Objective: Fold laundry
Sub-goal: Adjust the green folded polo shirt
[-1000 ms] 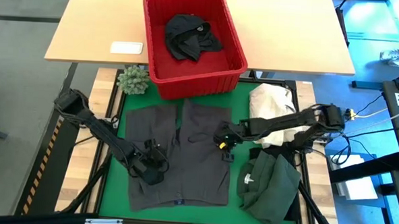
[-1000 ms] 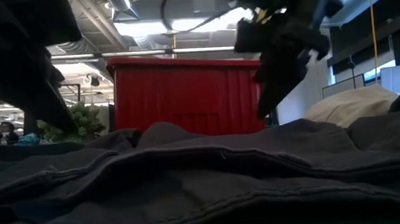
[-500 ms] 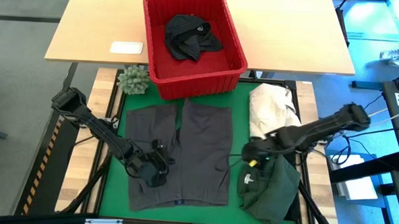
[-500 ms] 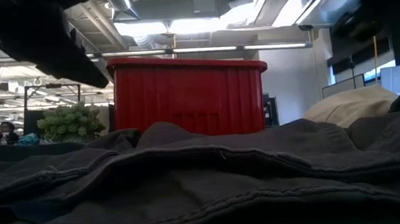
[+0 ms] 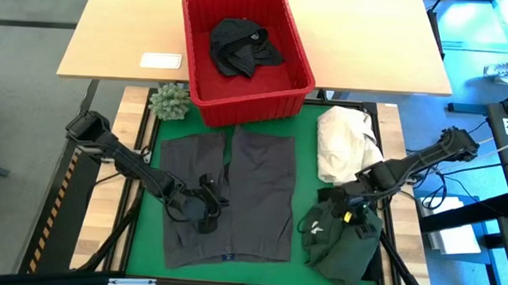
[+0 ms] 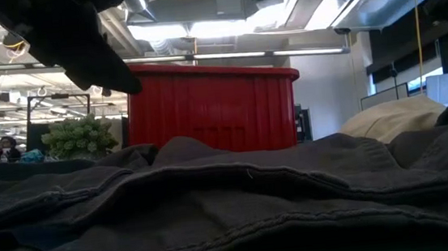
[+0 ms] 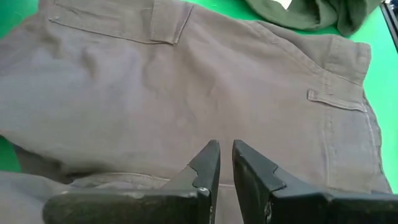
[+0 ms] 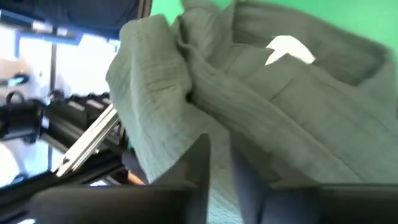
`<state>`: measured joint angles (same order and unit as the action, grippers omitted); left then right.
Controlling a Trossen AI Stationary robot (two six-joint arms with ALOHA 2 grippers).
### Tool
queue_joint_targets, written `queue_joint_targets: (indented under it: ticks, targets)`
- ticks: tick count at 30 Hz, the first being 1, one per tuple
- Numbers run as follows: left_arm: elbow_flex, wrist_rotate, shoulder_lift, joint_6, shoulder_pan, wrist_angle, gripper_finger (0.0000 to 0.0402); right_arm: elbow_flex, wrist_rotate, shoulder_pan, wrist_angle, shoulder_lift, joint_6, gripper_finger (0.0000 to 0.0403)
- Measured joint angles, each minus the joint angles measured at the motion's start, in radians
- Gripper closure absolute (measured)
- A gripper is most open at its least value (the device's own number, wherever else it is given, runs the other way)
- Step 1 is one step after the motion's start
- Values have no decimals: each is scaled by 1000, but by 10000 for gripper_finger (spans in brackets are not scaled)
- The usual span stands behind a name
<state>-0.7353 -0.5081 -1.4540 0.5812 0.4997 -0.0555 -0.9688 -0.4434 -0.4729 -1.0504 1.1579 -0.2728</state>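
Note:
The dark grey shorts [image 5: 234,197] lie spread flat on the green mat, also seen in the left wrist view [image 7: 186,93] and as the near folds in the low view [image 6: 230,198]. My left gripper [image 5: 208,206] [image 7: 225,163] hangs shut above their left leg. A dark green garment [image 5: 340,236] [image 8: 249,106] lies crumpled at the mat's near right corner. My right gripper [image 5: 345,212] [image 8: 217,162] is shut just over it. A black garment [image 5: 241,46] rests in the red basket [image 5: 197,80]. My left gripper touches nothing. My right gripper stands close over the dark green garment's upper folds [image 8: 186,124], coming from above; whether its fingers touch the cloth, I cannot tell.
A cream-white cloth heap [image 5: 344,145] lies at the mat's far right, beside the right arm. The red basket [image 6: 210,106] stands beyond the far edge, with a small plant [image 5: 170,100] to its left. A white object [image 5: 160,61] lies on the wooden table.
My right gripper has swung from above the shorts' right leg toward the table's right and near edge, ending over the dark green garment. My left gripper has shifted a little to the right over the shorts' left leg. The shorts have stayed spread flat.

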Motion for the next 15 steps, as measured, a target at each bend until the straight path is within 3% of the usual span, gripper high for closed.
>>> queue_joint_targets:
  ticks: [9, 15]
  targets:
    - [0, 2, 0, 54, -45, 0, 362, 0, -59, -38, -1, 50, 115, 179]
    - [-1, 1, 0, 103, -50, 1, 362, 0, 32, -115, -128, 77, 245, 132]
